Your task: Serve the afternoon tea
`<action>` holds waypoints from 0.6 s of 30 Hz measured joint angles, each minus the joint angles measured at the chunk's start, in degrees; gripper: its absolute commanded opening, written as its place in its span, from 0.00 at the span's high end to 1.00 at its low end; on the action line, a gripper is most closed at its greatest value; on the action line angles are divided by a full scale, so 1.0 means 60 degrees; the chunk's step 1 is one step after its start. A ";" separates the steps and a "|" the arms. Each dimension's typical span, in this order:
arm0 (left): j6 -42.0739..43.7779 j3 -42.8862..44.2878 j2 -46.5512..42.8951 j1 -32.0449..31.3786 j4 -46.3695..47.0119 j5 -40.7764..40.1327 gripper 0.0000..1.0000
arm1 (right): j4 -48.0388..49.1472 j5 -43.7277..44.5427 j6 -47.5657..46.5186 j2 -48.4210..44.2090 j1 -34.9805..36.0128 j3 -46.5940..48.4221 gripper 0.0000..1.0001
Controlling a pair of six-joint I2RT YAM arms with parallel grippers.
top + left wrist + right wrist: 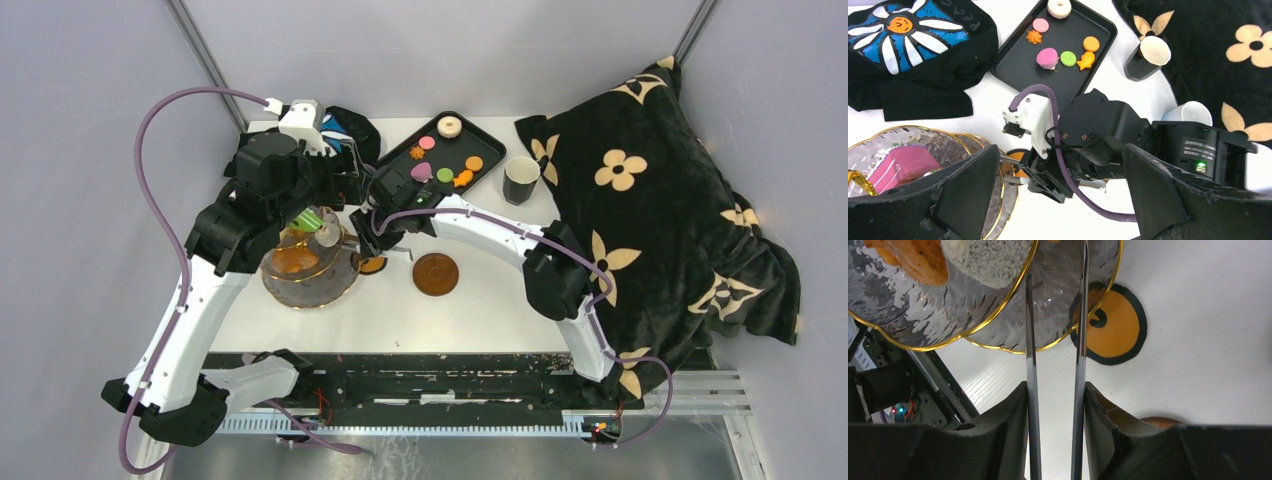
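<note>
Seven toy pastries (1048, 57) lie on the black tray (1018, 65) at twelve o'clock on the table. They look light, hard and slick to me, so I'd nip each across its flat faces. My right gripper (1055, 395) is pressed onto a pair of steel tongs (1030, 390), whose blades stand apart and reach over the glass stand (938, 305) at nine o'clock. The tips run out of frame, so I cannot tell what they carry. My left gripper (1060, 175) hangs spread wide above the stand, which I judge brittle and tippy. The white tabletop (480, 310) looks smooth, and a bulky blanket (650, 220) crowds three o'clock.
</note>
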 measured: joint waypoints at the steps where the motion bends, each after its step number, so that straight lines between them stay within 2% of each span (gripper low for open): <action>1: 0.0000 0.0000 0.0000 0.0000 0.0000 0.0000 0.01 | 0.0117 -0.0007 0.0004 0.0058 0.0000 0.0000 0.77; 6: 0.0000 0.0000 0.0000 0.0000 0.0000 -0.0004 0.01 | 0.0616 -0.0095 0.0062 0.0550 0.0022 0.0036 0.75; 12: 0.0000 0.0000 0.0000 0.0000 0.0000 -0.0011 0.01 | 0.0790 -0.0259 0.0109 0.1075 0.0124 0.0317 0.64; 18: 0.0000 0.0000 0.0000 0.0000 0.0000 -0.0011 0.01 | 0.0841 -0.0364 0.0222 0.1118 0.0233 0.0550 0.58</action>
